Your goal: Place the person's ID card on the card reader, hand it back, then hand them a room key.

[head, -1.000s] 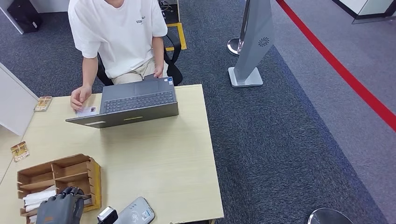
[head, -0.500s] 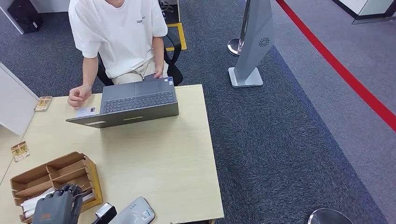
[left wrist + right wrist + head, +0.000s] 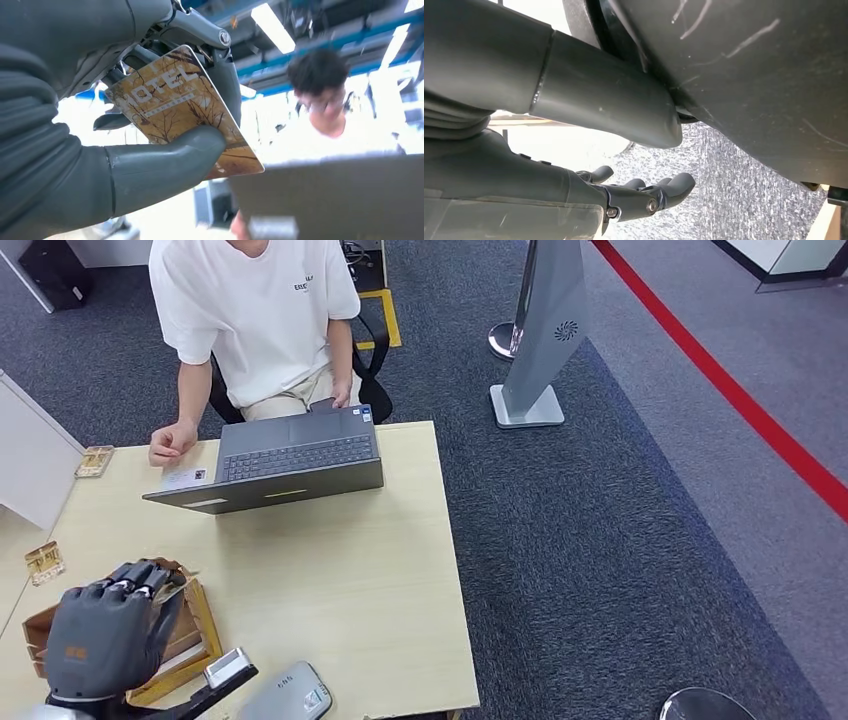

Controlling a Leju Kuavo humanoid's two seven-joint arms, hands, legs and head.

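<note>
The robot's left hand [image 3: 105, 635] hangs above the wooden organizer [image 3: 190, 640] at the near left corner of the counter [image 3: 340, 570], its back turned up so it hides most of the box. From close behind the wrist, the left hand [image 3: 125, 150] pinches a room key [image 3: 185, 110] between thumb and fingers: a brown card with a bare-tree print and the letters "HOTEL", the first letter only faint. The card reader [image 3: 290, 698] lies at the counter's near edge, partly cut off by the frame. The ID card [image 3: 187, 477] lies flat on the far left of the counter, touching the laptop [image 3: 275, 462] and just below the person's hand [image 3: 172, 441]. The person [image 3: 255, 315] sits behind the laptop, blurred in the wrist view. The right hand [image 3: 634, 192] shows its fingers slightly curled and apart with nothing in them, over dark carpet; much of it is hidden behind dark casing.
</note>
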